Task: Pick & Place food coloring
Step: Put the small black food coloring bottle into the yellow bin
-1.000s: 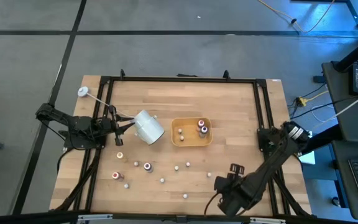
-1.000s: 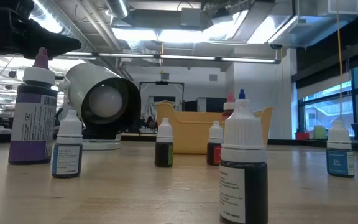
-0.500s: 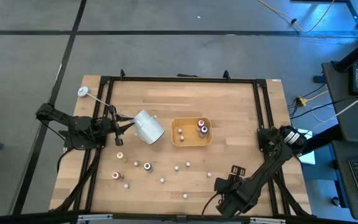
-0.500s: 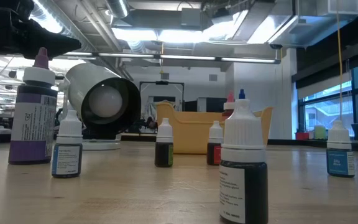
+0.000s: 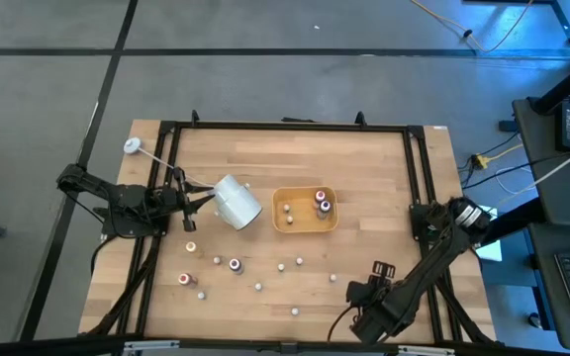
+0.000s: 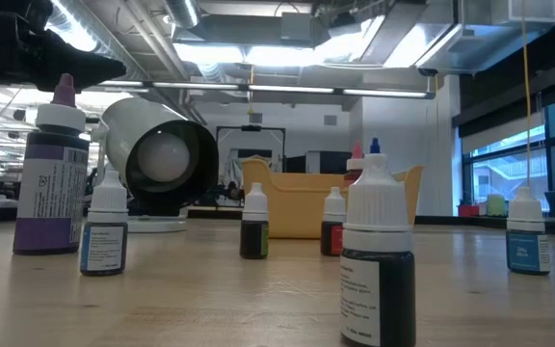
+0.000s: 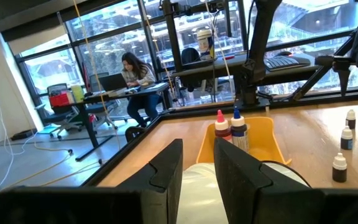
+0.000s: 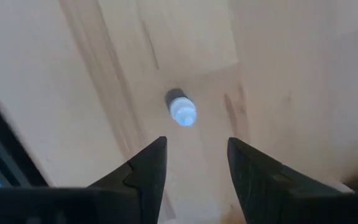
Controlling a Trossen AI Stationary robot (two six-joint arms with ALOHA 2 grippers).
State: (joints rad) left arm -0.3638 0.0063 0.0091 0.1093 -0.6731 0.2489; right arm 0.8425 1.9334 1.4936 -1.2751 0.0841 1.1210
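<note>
Right hand hangs over the near right part of the desk, fingers spread with nothing between them, pointed down at one blue-capped bottle that stands just ahead of the fingertips, apart from them. The step in hand reads as the approach to a pick.

Next move, in my judgement: descend so the bottle sits between the fingers, then pinch.

Farther out, the orange tray already holds a few bottles. The other food coloring bottles are scattered between tray and desk edge.

Left hand is part open at the back end of the white lamp's head, holding nothing, well apart from the right.
</note>
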